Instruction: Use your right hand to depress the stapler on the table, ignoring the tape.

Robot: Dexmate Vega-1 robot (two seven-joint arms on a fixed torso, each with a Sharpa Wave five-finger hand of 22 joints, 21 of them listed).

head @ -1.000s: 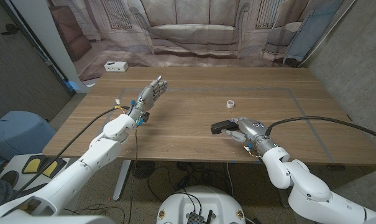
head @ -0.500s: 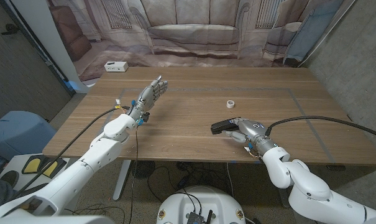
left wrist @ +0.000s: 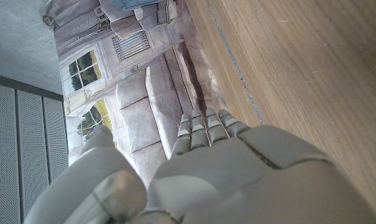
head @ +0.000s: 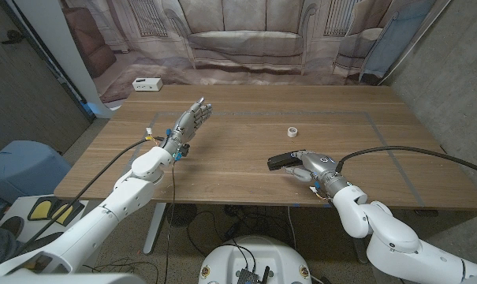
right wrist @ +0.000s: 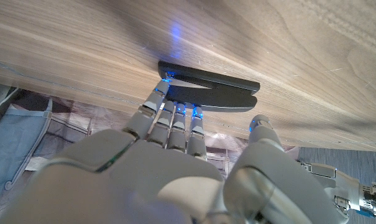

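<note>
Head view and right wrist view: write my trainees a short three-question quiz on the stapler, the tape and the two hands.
1. True or false: the right hand has its fingertips on the black stapler.
2. Which lies farther from the robot: A) the stapler, B) the white tape roll?
3. Fill in: the left hand holds ____.

Key: 1 true; 2 B; 3 nothing, its fingers are extended above the wooden table.

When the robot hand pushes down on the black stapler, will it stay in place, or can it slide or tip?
The stapler lies long and low on the wooden table, so it probably will not tip. The right robot hand has its fingertips at one end, so the other end might lift or pivot. Its smooth-looking casing may slide a little.
</note>
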